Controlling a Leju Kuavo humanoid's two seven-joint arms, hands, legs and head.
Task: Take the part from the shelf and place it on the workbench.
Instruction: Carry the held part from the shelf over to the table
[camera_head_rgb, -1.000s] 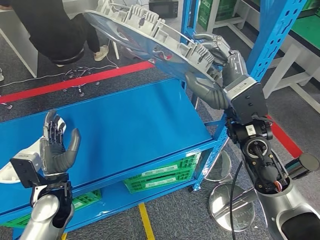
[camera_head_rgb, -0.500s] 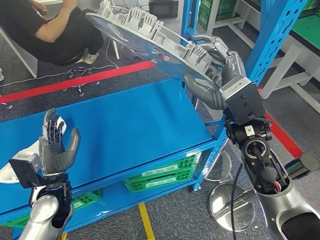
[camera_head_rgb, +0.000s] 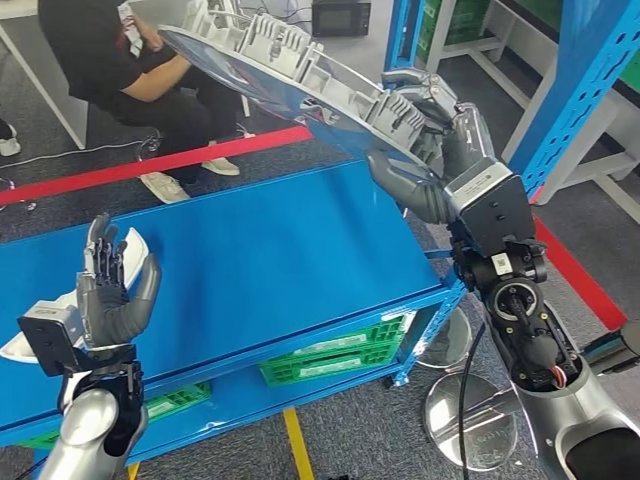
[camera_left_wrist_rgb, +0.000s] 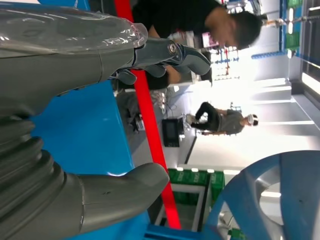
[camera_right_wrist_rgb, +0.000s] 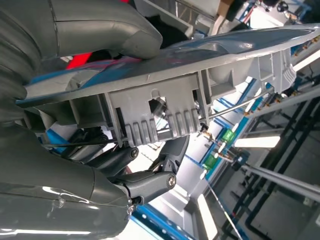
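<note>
The part (camera_head_rgb: 302, 75) is a long grey ribbed panel with a shiny underside, raised and tilted over the far right corner of the blue shelf top (camera_head_rgb: 264, 260). My right hand (camera_head_rgb: 423, 150) grips its near end, thumb under the panel and fingers over the ribbed side. In the right wrist view the part's edge (camera_right_wrist_rgb: 170, 75) lies between the thumb (camera_right_wrist_rgb: 105, 25) and the dark fingers (camera_right_wrist_rgb: 147, 182). My left hand (camera_head_rgb: 113, 290) is upright over the shelf's front left with its fingers spread, holding nothing. The left wrist view shows the same hand (camera_left_wrist_rgb: 75, 100) bare.
A white curved piece (camera_head_rgb: 136, 250) lies on the shelf behind my left hand. Green crates (camera_head_rgb: 332, 355) sit on the lower level. A person in black (camera_head_rgb: 113, 50) sits beyond the red floor stripe (camera_head_rgb: 189, 160). Blue rack posts (camera_head_rgb: 581, 80) rise at the right, round metal bases (camera_head_rgb: 468, 420) below.
The whole picture has shifted a little, so the camera has moved. My right hand keeps its hold on the raised part. The seated person has changed posture.
</note>
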